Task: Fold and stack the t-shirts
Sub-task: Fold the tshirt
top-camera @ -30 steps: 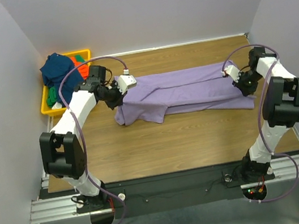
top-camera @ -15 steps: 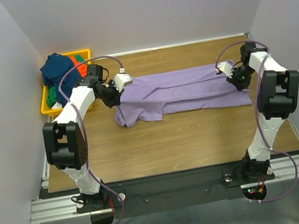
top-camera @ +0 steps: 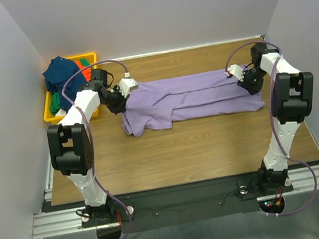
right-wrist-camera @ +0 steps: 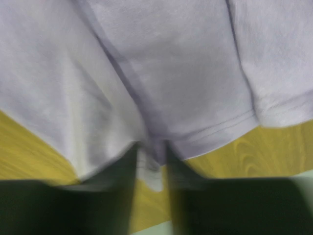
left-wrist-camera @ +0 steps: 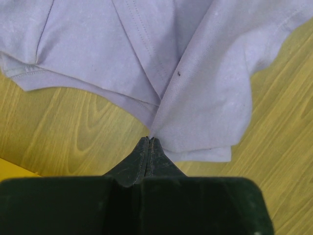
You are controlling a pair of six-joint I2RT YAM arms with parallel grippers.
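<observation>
Lavender t-shirt (top-camera: 192,97): lies on the far half of the table, its length running left to right. It is doubled lengthwise into a band, and the left end sags wider toward the near side.
Why it lies so: probably held by both ends so the long fold settles flat and straight.
Left gripper (left-wrist-camera: 149,142): clenched on a pinch of cloth at the shirt's left end, where a crease meets the edge, low over the wood. This grip likely anchors that end.
Right gripper (right-wrist-camera: 150,152): at the shirt's right end, jaws parted a little with the hem lying between them. The view is blurred, but it reads as released, with the cloth resting on the wood.
Stage: one lengthwise fold laid, crosswise folds not yet made.
Other t-shirts: navy (top-camera: 61,74), orange-red (top-camera: 81,64) and green (top-camera: 54,104) are heaped in the yellow bin (top-camera: 49,116) at the far left, well apart from the right arm.
Table (top-camera: 183,152): wood-grain top.
</observation>
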